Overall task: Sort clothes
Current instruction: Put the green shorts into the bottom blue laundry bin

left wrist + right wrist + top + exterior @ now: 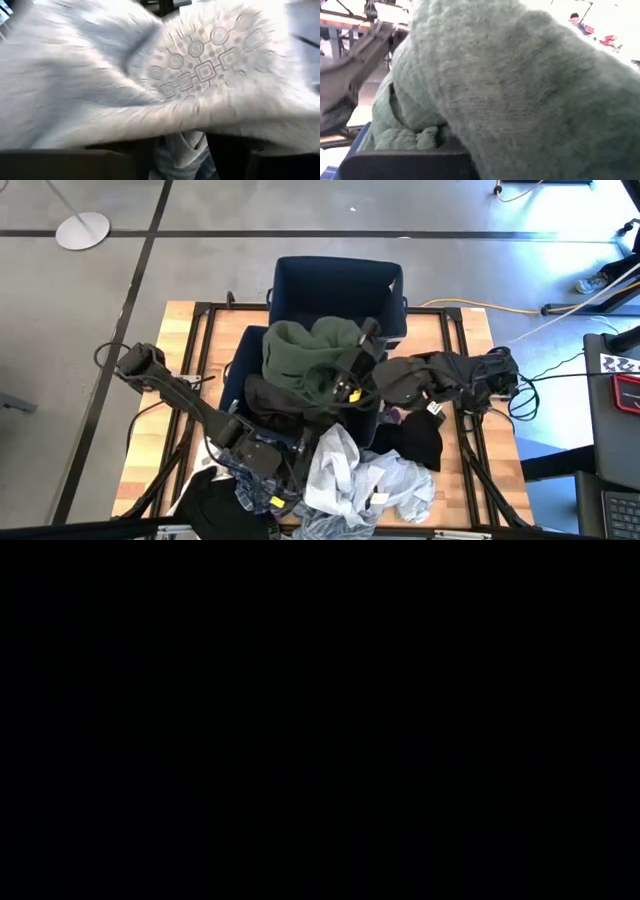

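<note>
Item: clothes sort, deposit step. Landmark: the near navy bin at the worktop centre, with a second navy bin just behind it. Olive green garment sits heaped on the near bin's top, spilling over its rim. Your right end effector is over that bin, clenched on the olive green garment, whose knit fills the right wrist view. Ease it lower so the bulk drops inside the walls before you let go, or it will slide off the rim. Your left end effector is in front of the bin, buried among the pale grey-blue striped garment and dark blue plaid garment; it is opening. Take one layer only there. Black garment lies right of the bin. The low view shows nothing.
</note>
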Robot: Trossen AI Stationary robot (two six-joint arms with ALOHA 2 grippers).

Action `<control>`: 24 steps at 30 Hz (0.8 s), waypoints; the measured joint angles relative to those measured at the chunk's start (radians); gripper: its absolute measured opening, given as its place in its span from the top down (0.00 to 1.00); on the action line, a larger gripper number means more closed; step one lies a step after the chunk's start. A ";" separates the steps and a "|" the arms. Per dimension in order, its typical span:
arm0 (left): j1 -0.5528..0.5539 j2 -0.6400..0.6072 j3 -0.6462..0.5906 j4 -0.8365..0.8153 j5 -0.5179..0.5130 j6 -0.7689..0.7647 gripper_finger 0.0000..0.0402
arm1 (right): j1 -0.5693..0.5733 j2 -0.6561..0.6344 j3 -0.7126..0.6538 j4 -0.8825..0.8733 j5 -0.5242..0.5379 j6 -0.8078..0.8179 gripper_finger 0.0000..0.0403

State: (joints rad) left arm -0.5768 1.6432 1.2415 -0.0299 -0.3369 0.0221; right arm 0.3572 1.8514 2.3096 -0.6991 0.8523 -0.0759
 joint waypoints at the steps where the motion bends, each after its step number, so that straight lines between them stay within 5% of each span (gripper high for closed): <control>1: -0.004 -0.012 0.000 -0.014 0.001 -0.010 0.58 | 0.000 0.002 0.000 -0.010 -0.001 0.001 0.87; 14: -0.106 -0.302 0.003 -0.336 -0.120 -0.129 0.58 | 0.009 0.040 0.000 -0.101 -0.060 0.114 0.87; 24: -0.197 -0.495 0.005 -0.875 -0.299 -0.541 0.59 | 0.004 0.064 -0.001 -0.247 -0.096 0.284 0.87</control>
State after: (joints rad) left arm -0.7735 1.1486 1.2461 -0.9044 -0.6359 -0.5187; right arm 0.3614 1.9153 2.3085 -0.9456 0.7567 0.2081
